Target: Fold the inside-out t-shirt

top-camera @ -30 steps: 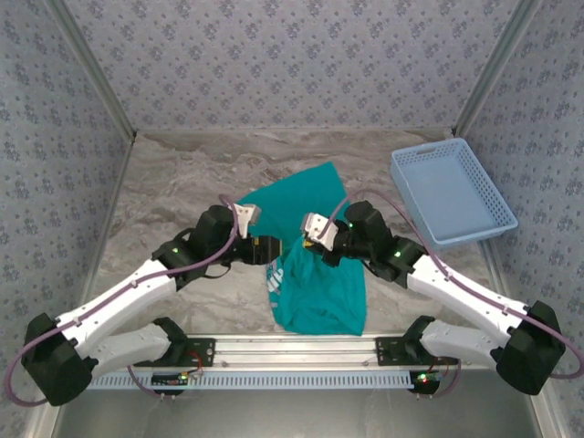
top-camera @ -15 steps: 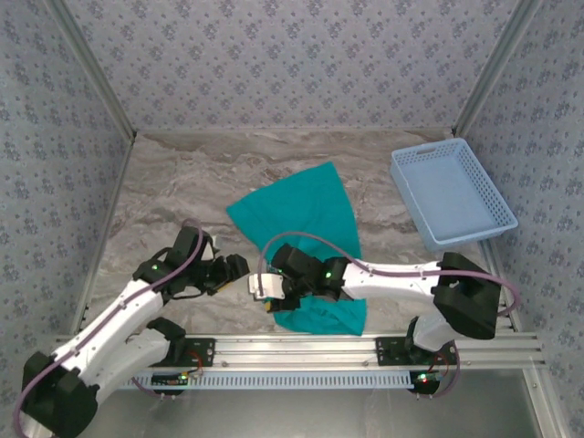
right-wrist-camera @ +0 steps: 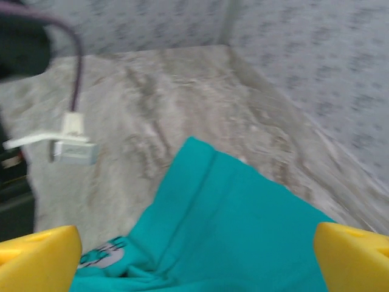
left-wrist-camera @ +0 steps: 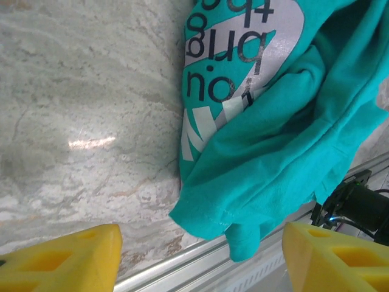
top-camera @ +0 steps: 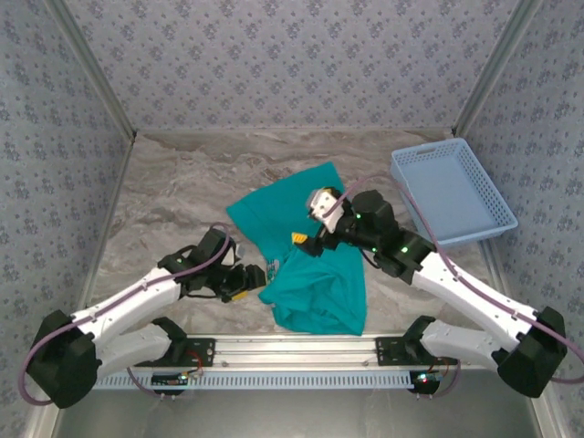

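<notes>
Two pincers released, nothing grasped | left pincer [top-camera: 245, 279] just beside t-shirt [top-camera: 315, 283] left edge; right pincer [top-camera: 306, 244] over its middle | t-shirt crumpled at near middle of table [top-camera: 182, 192]; white print showing | basket [top-camera: 452, 192] far right

The t-shirt [top-camera: 319, 283] is seen in plain teal-green; a white print [left-wrist-camera: 243, 67] with dark lettering is carried on it; the table [top-camera: 182, 182] around the t-shirt is marbled in grey and beige; the mesh basket [top-camera: 452, 192], beyond the t-shirt on the right arm's side, is coloured light blue; the walls [top-camera: 292, 55] behind the t-shirt are patterned in pale lilac-grey with small dark floral motifs; yellow is shown by the fingers [left-wrist-camera: 61, 255] of the left gripper [left-wrist-camera: 197, 255] and of the right gripper [right-wrist-camera: 194, 258]; the left arm [top-camera: 128, 306] and right arm [top-camera: 465, 292] are finished in white and black; a purple cable [right-wrist-camera: 76, 67] is seen.
</notes>
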Robot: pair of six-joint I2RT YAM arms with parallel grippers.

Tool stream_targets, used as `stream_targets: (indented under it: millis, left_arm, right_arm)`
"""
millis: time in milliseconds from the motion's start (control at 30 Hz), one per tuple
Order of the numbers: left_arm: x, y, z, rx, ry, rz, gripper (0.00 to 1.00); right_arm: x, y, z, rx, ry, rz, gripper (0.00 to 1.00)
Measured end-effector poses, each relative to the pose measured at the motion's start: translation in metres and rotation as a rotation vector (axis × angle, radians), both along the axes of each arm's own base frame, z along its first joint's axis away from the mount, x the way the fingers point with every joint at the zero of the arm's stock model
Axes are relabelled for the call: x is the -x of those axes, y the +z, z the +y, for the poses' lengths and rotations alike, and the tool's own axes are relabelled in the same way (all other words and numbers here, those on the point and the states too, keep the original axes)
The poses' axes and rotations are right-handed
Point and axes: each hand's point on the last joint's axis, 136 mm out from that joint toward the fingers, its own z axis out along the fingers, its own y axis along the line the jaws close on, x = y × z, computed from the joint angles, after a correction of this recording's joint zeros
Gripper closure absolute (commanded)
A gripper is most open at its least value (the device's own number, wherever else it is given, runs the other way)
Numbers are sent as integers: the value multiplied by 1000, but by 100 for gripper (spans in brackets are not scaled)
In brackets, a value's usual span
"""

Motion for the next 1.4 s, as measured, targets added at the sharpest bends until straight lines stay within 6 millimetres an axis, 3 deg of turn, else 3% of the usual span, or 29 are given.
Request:
stream_targets:
  millis: [100,167,400,567,667,833,1000,1133,1200,1400]
  left_arm:
    - [0,3,-7,16,-50,-38,32]
    - [-3,9,-15,25,-96,-74,31]
    - [-7,13,-44,7,-257,-160,31]
    - [10,0,-55,-26,-368,-163,53]
    - [10,-4,-55,-45,-378,-165,69]
    - [9,-4,-55,-52,-388,-180,100]
    - [24,1,-67,-5,-464,-190,100]
    - [55,13,-85,63,-594,-230,100]
    - [65,19,-88,87,-633,-242,100]
    - [67,21,-87,94,-645,-248,100]
  right_arm:
    - [-20,-3,-25,-53,-160,97,0]
    - [-33,-14,-40,-82,-250,194,5]
    - [-73,-58,-60,-100,-524,524,7]
    - [-88,-94,-57,-58,-666,690,12]
    - [-92,-111,-54,-27,-710,753,16]
    - [-100,-121,-46,-13,-742,796,23]
    - [-116,-121,-41,-27,-792,800,32]
    - [-132,-125,-36,-34,-844,810,31]
    - [-139,-132,-31,-18,-853,823,31]
    - [-152,-177,-7,104,-852,878,34]
